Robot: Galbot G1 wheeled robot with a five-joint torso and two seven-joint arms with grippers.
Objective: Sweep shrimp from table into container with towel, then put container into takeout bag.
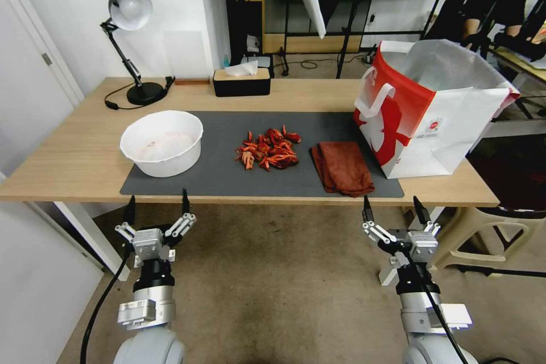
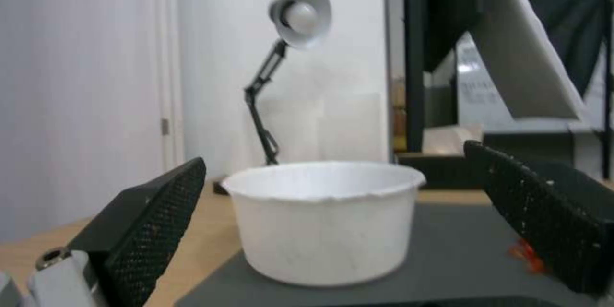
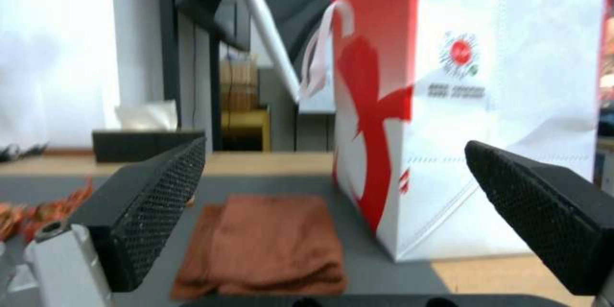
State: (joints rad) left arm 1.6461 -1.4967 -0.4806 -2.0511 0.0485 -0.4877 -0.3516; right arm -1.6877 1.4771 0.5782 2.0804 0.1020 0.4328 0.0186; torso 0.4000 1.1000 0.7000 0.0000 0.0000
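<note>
nothing of the task looks done yet. the shrimp [image 1: 268, 149] lie in a loose heap on the dark grey mat [image 1: 227, 173] near the middle of the desk [image 1: 68, 153], not yet swept. the white bowl [image 1: 162, 142] stands on the left end of the mat, well apart from the heap, with no shrimp to be seen in it from the head view. the rust-brown towel [image 1: 342, 166] lies folded on the mat just to the right of the shrimp, untouched. the takeout bag [image 1: 424, 108] stands upright and open at the right end of the desk, its near corner just beside the towel.

the left gripper [image 1: 156, 205] hangs in front of the desk edge, below the bowl, with its jaws wide and holding nothing; its wrist view looks straight at the bowl [image 2: 323, 220] between the two pads. the right gripper [image 1: 393, 209] hangs in front of the desk edge too, below the towel and the bag, jaws likewise wide and empty; its wrist view faces the towel [image 3: 268, 244] and the bag [image 3: 473, 105].

all of it is judged still to do: taking up the towel, pushing the shrimp into the bowl, and setting the bowl into the bag.
</note>
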